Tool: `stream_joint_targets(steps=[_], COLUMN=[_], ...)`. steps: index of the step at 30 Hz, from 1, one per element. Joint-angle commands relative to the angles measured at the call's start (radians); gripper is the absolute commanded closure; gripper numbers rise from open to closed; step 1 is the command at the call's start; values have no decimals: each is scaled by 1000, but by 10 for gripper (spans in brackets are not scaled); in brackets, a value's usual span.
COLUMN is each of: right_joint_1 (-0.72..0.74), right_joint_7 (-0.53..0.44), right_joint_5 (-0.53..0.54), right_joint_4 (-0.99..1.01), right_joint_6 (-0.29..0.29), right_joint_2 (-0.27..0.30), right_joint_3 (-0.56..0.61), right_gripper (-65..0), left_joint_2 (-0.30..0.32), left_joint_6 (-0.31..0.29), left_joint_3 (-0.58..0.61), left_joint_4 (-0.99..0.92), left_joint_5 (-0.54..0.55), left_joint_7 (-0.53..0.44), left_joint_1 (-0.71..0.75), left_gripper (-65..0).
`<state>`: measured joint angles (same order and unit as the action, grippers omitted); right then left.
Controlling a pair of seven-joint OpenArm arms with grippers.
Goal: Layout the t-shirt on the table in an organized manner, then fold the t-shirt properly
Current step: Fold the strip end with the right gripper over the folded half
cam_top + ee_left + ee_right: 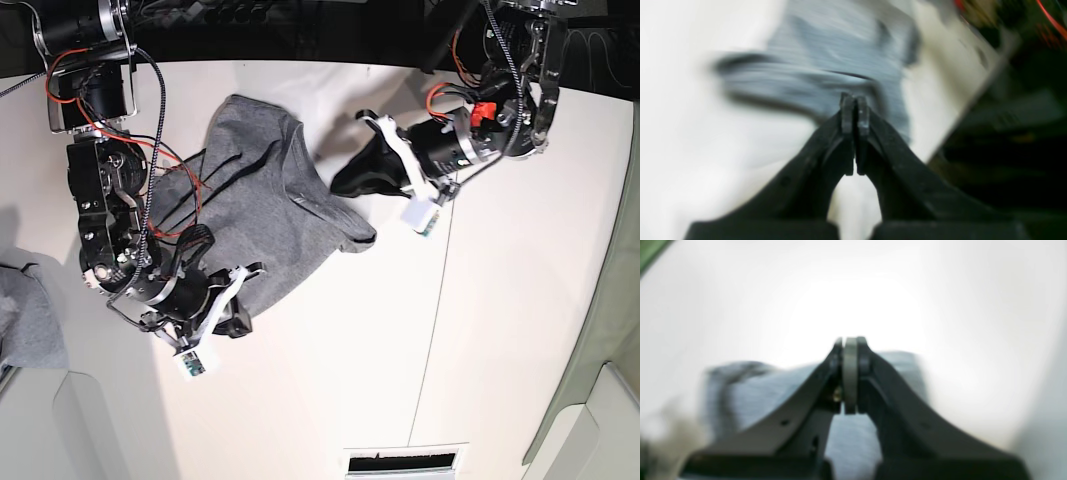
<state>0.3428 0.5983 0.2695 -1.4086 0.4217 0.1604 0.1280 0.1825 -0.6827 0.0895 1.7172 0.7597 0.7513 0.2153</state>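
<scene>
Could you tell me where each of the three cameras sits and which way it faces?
Left wrist: rides behind the left gripper, jaws shut, facing the blurred t-shirt on the table.
Right wrist: behind the shut right gripper, looking along the tabletop.
Base: overhead, looking down at both arms beside the shirt.
Shared: all three views show the grey t-shirt on the white table.

A robotics lab bench: a broad white desk (pixel 500 330) with thin dark seams carries two black robot arms trailing exposed red and black wires (pixel 150 170), with dark cable-cluttered equipment (pixel 250 20) behind the desk's rear edge.
</scene>
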Motion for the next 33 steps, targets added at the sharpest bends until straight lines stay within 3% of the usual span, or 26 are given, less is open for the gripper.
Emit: stream_joint_targets(steps=[1,6,11,15,20,24,28,33], right_joint_1=[40,100,148,127,31,-98,-225,-317], right_joint_7=[-35,-84,-101,-80,-12,72,94,95], right_joint_5=[4,0,4,23,221,370,435,418], right_joint_4=[2,171,386,429,381,261,120,-5], right_joint_6=[0,5,156,158,159,159,160,162], right_joint_2=[0,5,3,43,143,196,180,109], right_joint_3=[-23,-66,-28,23,33,27,24,23], right_gripper=[0,0,0,0,0,0,0,0], left_joint_2=[-6,-106,-185,-175,-110,-71,-64,-64], left_joint_6=[-15,-15,-15,24,97,97,97,97], left_joint_3=[43,245,275,264,203,125,106,106], left_joint_4=[17,0,-135,-241,-335,-391,-474,-549], left_joint_5=[11,-245,-350,-429,-446,-444,-435,-436], left_joint_7=[-23,-90,-150,-146,-150,-154,-171,-166], left_joint_1=[-19,-44,-56,-103,-186,-253,-343,-439], left_gripper=[0,0,0,0,0,0,0,0])
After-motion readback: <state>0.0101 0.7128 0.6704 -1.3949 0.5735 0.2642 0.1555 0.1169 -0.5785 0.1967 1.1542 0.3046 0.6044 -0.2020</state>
